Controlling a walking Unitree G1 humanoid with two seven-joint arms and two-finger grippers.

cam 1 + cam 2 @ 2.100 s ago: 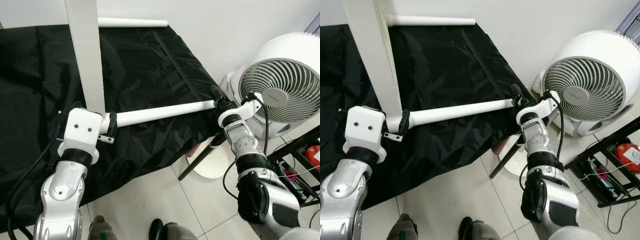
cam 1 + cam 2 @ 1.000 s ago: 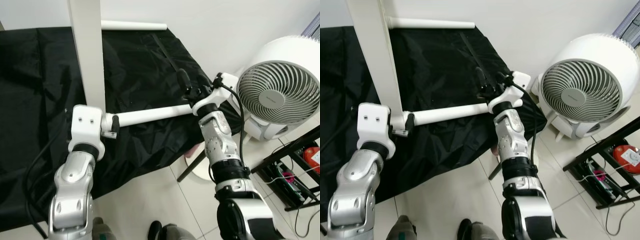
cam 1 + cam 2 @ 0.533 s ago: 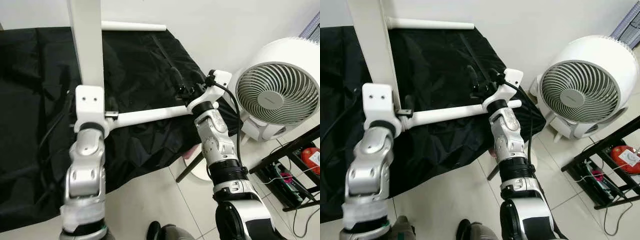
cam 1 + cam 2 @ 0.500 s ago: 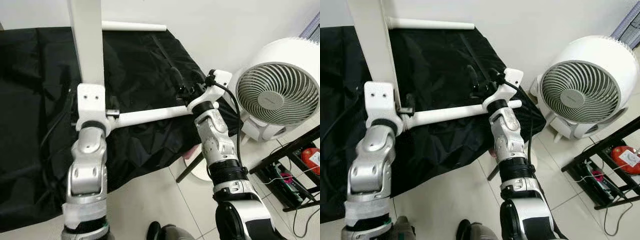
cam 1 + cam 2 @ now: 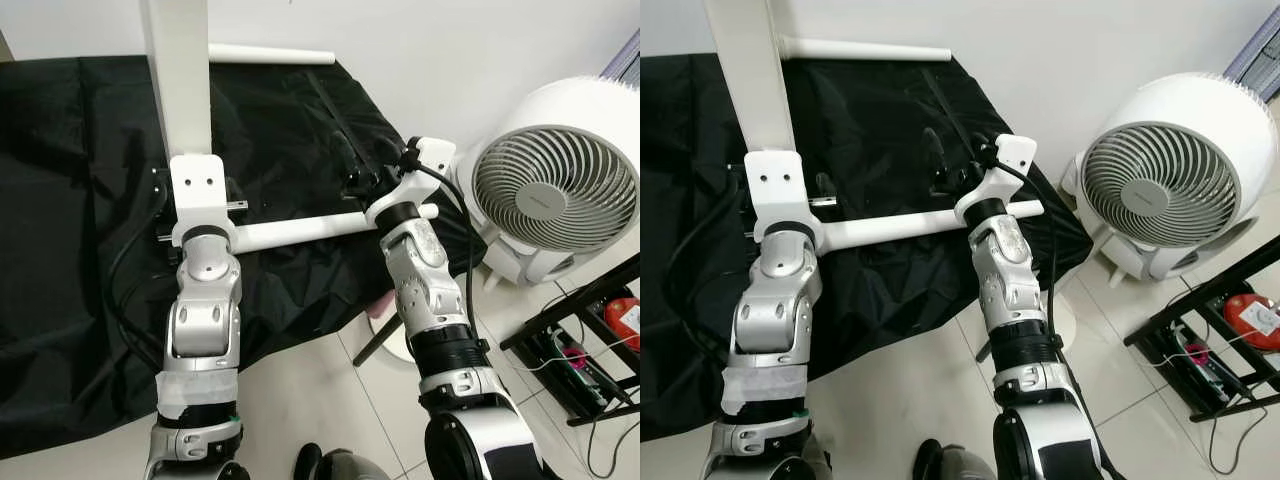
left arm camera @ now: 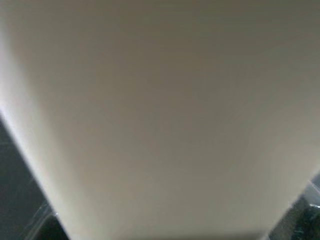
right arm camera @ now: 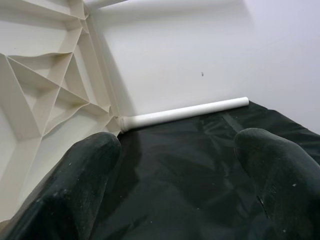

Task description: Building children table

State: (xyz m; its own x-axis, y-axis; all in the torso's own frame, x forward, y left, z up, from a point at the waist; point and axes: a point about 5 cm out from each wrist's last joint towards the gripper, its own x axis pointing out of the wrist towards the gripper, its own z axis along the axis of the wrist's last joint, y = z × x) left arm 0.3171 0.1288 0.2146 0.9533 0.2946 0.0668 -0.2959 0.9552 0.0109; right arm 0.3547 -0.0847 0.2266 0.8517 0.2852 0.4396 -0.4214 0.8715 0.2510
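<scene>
Both pincers are raised over a black cloth [image 5: 290, 130] that covers the bench. The left pincer [image 5: 195, 190] is pressed against the white table top [image 5: 178, 75], which stands on its edge; its fingers are hidden behind its white wrist block, so I cannot tell whether they are clenched or released. In the left wrist view this white panel [image 6: 160, 120] is very close and blurred.

The right pincer [image 5: 950, 160] is above the outer end of one white table leg [image 5: 300, 230]. Its two black fingers [image 7: 75, 195] are spread apart and hold nothing; between them the wrist view shows the black cloth [image 7: 190, 170]. This leg is horizontal and goes from the base of the table top, near the left pincer, towards the right arm.

Farther back, a second white leg [image 5: 865, 47] is also horizontal along the wall, at the far edge of the cloth, and it joins the table top. In the right wrist view this leg [image 7: 185, 112] meets the ribbed underside of the table top [image 7: 45, 95]. In all, three legs can be counted.

On the tiled floor [image 5: 330, 400] to the robot's right stands one white round fan [image 5: 555, 185], and beyond it one black rack [image 5: 590, 330] with cables.
</scene>
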